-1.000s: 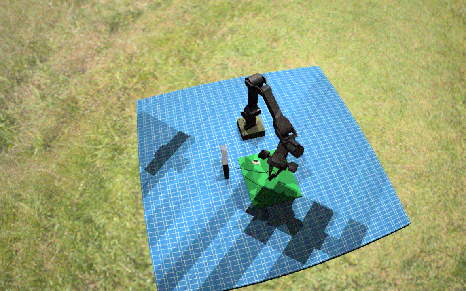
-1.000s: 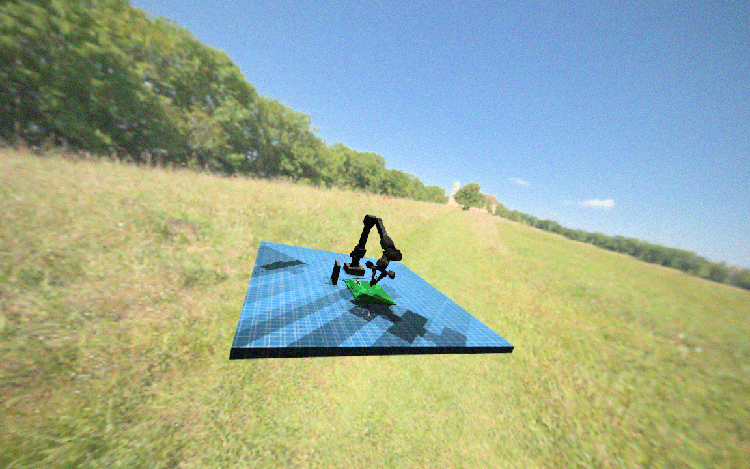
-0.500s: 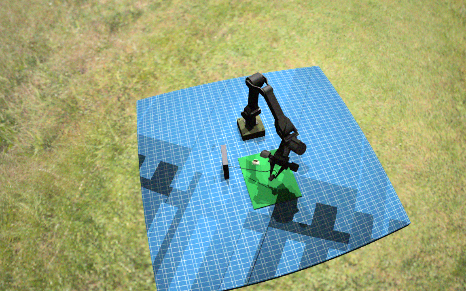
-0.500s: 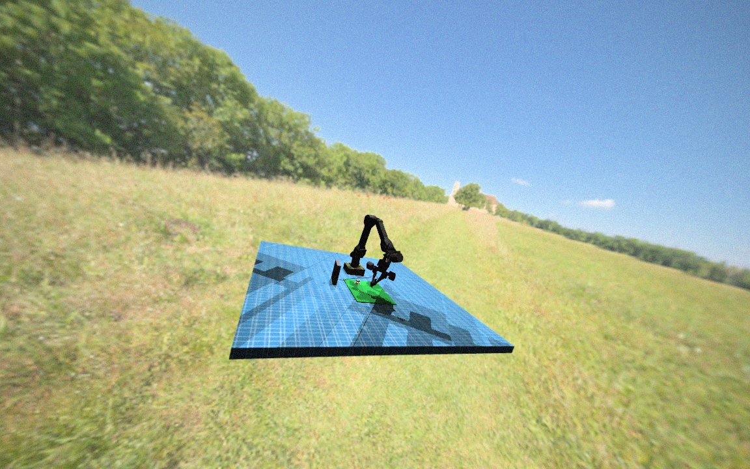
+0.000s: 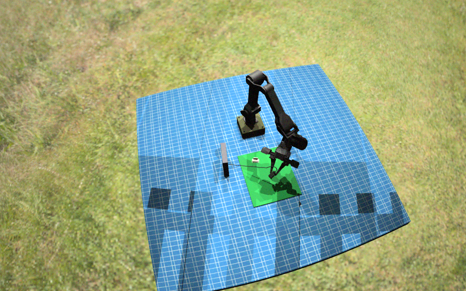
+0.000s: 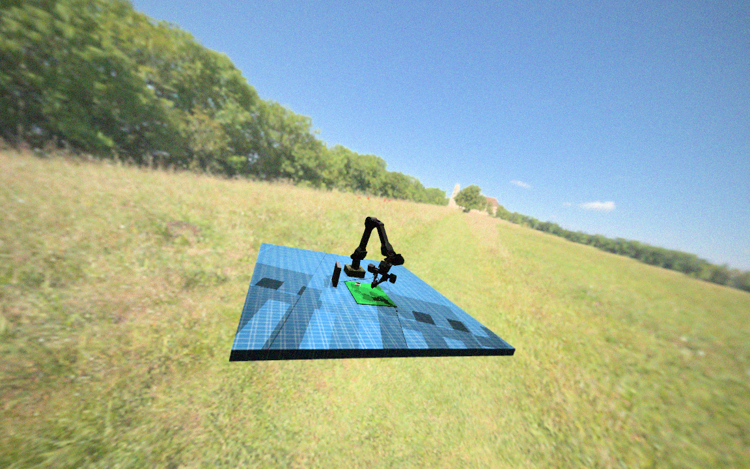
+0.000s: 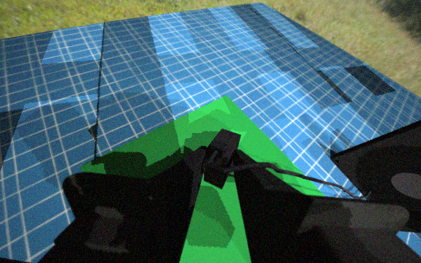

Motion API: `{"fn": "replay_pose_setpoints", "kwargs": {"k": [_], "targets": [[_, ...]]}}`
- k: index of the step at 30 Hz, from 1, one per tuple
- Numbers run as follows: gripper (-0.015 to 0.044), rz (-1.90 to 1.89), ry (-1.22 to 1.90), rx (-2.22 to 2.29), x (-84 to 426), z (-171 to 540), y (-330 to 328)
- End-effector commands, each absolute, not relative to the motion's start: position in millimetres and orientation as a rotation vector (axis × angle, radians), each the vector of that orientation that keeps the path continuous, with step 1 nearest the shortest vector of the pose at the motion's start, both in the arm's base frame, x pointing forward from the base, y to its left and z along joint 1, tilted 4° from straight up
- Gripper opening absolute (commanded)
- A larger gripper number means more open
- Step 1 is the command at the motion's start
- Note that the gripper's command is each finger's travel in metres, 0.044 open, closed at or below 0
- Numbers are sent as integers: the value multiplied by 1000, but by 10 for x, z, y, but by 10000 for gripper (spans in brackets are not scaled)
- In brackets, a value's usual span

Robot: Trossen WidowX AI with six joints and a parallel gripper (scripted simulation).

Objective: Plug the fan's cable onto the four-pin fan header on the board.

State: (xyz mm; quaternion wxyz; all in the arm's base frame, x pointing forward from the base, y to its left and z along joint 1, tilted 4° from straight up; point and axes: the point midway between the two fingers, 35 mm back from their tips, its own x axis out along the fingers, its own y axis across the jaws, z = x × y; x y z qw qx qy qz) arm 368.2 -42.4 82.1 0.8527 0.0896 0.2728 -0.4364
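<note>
Beside green board [image 5: 260, 197] [image 6: 366, 298] [image 7: 212, 120], one fan [image 5: 224, 159] [image 6: 336, 273] [image 7: 378, 172] standing upright; one gripper [image 5: 272, 175] [image 6: 374, 284] [image 7: 219, 153] grasping one plug [image 7: 225, 142], one cable [image 5: 249, 166] [image 7: 305, 177] trailing fanward.

On the green circuit board [image 5: 263, 197] [image 6: 366, 298] [image 7: 214, 117], which lies below the gripper [image 5: 271, 176] [image 6: 373, 285] [image 7: 219, 153], I can read no text, no number and no sign. Also the dark fan [image 5: 224, 159] [image 6: 336, 273] [image 7: 378, 168], standing to one side of the gripper, and the plug [image 7: 226, 140] between its fingertips show no label or brand that can be read. The small white header [image 5: 255, 159] [image 6: 358, 284], on the board and apart from the gripper, is too small to tell any marking.
</note>
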Motion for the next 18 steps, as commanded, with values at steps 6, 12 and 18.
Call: {"fn": "replay_pose_setpoints", "kwargs": {"k": [6,12,18], "targets": [[0,-934,490,148,3626,832,-388],[0,-944,439,131,3587,843,-365],[0,-955,388,116,3541,857,-343]]}}
